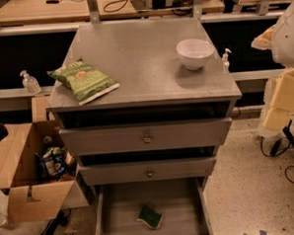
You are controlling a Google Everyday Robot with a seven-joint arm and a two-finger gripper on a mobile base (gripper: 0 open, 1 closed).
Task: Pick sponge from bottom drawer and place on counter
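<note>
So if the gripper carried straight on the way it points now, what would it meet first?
The gripper sits at the right edge, beside the cabinet, apparently pointing down; it would probably meet the speckled floor first, right of the bottom drawer. Depth is unclear.

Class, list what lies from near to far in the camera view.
Small dark green sponge in the open bottom drawer → green crinkly chip bag on the grey counter → white round bowl → pale wooden desk. The gripper is not in view.
</note>
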